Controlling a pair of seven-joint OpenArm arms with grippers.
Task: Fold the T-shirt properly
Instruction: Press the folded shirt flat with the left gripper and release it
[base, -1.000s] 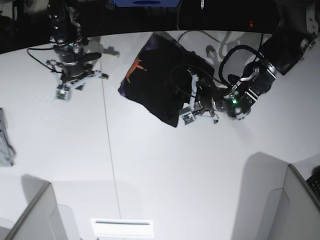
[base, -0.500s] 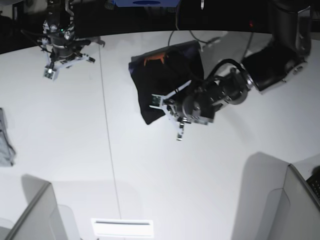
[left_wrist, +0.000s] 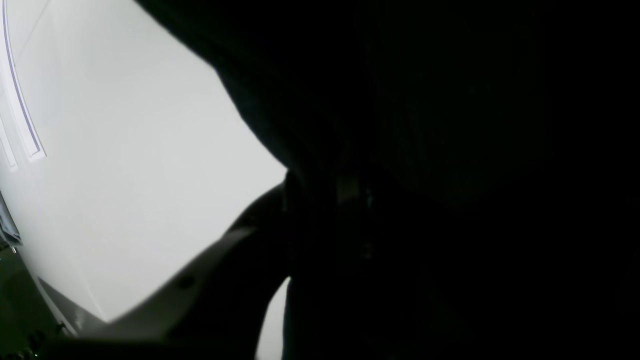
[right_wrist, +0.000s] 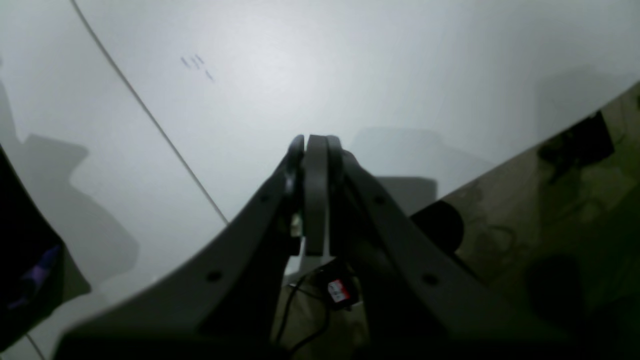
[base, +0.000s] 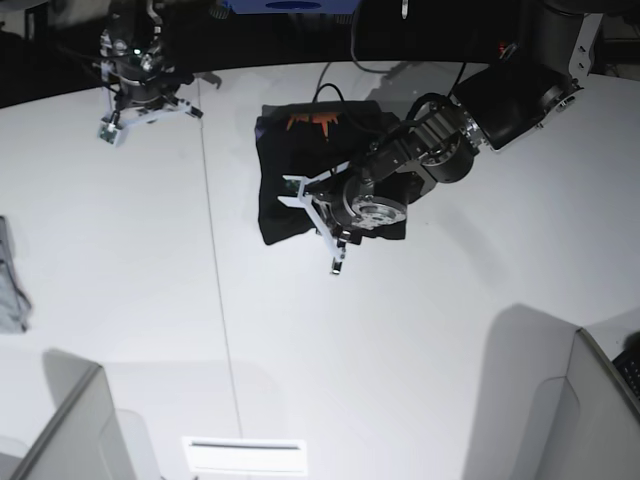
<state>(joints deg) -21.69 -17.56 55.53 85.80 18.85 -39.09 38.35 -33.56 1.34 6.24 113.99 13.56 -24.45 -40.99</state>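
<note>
Black T-shirt (base: 290, 190) folded, table (base: 420, 350) at 12 o'clock.
Orange mark (base: 313, 121) at the neck, too small to read. Left gripper (base: 322, 222) on shirt's 5 o'clock edge, jaws closed on the cloth. Right gripper (right_wrist: 316, 145) at 10 o'clock, jaws together, empty; red tag (right_wrist: 338, 289) beyond the table unreadable.

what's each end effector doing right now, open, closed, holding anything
Left end effector: over the black T-shirt; closed, gripping the cloth.
Right end effector: shut, holding nothing.
</note>
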